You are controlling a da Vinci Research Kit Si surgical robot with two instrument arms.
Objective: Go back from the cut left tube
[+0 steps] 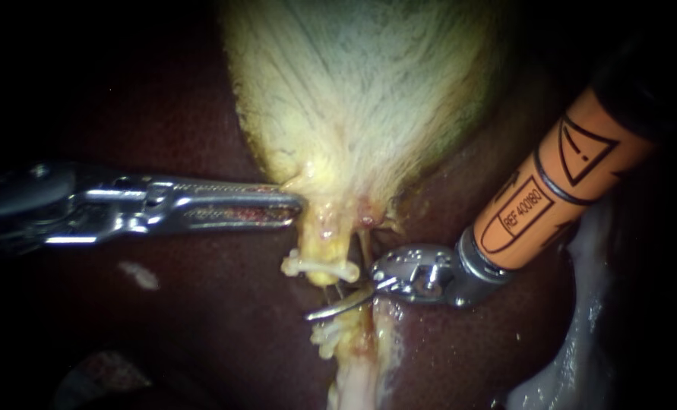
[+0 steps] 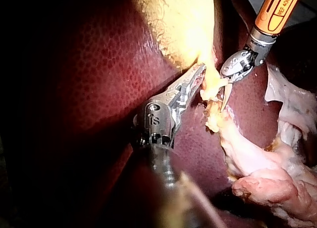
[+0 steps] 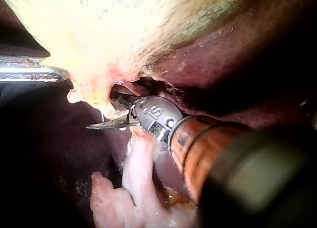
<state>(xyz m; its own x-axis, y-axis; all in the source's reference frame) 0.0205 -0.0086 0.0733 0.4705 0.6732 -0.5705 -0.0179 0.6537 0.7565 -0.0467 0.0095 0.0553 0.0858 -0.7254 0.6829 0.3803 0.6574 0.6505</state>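
Observation:
The pale yellow gallbladder (image 1: 353,99) narrows to the left tube, which is cut in two. Its upper stump (image 1: 321,250) carries a white clip (image 1: 319,266); the lower stump (image 1: 349,342) carries another clip (image 1: 327,334). My right instrument (image 1: 321,302), on an orange shaft, has its thin curved blades lying in the gap between the stumps, slightly open. My left instrument (image 1: 296,205) is shut on the gallbladder's neck just above the upper stump. In the wrist views, the right blades (image 3: 99,118) (image 2: 225,100) sit beside the stumps, and the left jaws (image 2: 199,72) pinch yellow tissue.
Dark red liver (image 1: 201,319) surrounds the site. A thinner tube (image 1: 365,247) runs just to the right of the upper stump. Pale fatty tissue (image 1: 574,334) lies at the lower right, and more of this fatty tissue (image 2: 257,163) trails beyond the lower stump.

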